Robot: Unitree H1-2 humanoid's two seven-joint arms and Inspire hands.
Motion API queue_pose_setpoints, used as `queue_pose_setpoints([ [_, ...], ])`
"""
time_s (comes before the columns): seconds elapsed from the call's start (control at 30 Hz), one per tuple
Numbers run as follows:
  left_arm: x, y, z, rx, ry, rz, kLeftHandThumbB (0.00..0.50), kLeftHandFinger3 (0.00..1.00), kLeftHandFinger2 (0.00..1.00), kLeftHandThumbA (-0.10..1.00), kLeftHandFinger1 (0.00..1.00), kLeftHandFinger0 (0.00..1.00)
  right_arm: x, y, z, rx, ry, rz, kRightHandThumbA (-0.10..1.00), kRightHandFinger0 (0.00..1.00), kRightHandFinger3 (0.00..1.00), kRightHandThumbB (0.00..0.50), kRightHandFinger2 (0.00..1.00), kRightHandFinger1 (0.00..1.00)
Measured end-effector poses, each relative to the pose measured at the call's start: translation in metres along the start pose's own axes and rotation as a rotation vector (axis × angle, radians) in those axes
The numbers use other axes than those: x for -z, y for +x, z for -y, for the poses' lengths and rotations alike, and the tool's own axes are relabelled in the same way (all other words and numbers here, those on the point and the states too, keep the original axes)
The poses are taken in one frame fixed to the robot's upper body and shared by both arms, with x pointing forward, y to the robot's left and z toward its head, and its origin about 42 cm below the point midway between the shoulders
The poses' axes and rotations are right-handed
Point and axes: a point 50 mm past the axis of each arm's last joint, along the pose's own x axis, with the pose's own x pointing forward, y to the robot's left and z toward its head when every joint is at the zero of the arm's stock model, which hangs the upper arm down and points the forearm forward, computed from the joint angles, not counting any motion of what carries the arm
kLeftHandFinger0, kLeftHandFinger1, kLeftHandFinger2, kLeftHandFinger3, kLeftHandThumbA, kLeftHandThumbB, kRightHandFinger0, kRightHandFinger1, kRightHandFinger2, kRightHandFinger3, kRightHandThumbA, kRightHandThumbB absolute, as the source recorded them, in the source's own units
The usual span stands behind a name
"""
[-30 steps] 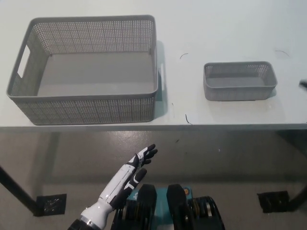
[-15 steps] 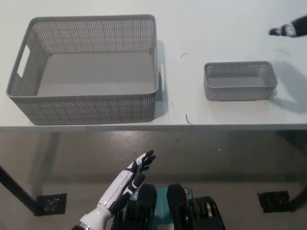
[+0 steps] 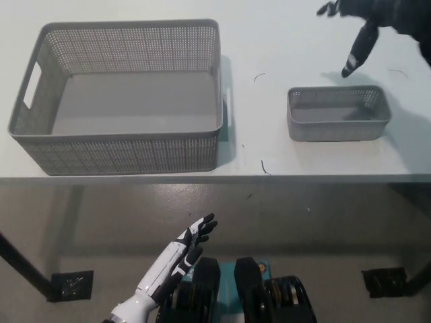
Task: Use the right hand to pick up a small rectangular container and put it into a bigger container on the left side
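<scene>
A small grey rectangular mesh container stands on the white table at the right. A big grey mesh basket with side handles stands at the left, nothing inside it. My black right hand hovers above and just behind the small container, open, its fingers spread and pointing left and down, not touching it. My white left hand rests low below the table's front edge, fingers extended and apart, holding nothing.
The table's front edge runs across the middle of the view, with floor below it. Short dark threads lie on the table between the two containers. Black table feet show on the floor.
My right hand has come in from the right edge, moving left to a spot above the small container. The left hand has sunk slightly.
</scene>
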Motion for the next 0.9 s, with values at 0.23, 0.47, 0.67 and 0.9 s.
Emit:
queue_pose_setpoints([
  [0.23,0.0,-0.001,-0.003,-0.011,0.0,0.0,0.36,1.0,1.0,1.0,1.0,1.0,-0.025,0.015,0.007,-0.135,-0.078,-0.115,1.0,1.0,1.0,0.46,1.0,1.0],
  [0.47,0.002,-0.006,-0.001,-0.015,-0.005,-0.008,0.362,1.0,1.0,1.0,1.0,1.0,-0.047,0.021,0.007,-0.18,-0.145,-0.124,1.0,1.0,1.0,0.407,1.0,1.0],
  [0.67,0.001,-0.006,-0.002,-0.017,-0.005,-0.004,0.35,1.0,1.0,1.0,1.0,1.0,-0.051,0.029,-0.007,-0.216,-0.136,-0.146,1.0,1.0,1.0,0.432,1.0,1.0],
  [0.9,0.001,-0.006,-0.002,-0.02,-0.005,0.003,0.354,1.0,1.0,1.0,1.0,1.0,-0.04,0.039,-0.027,-0.222,-0.128,-0.165,1.0,1.0,1.0,0.389,1.0,1.0],
])
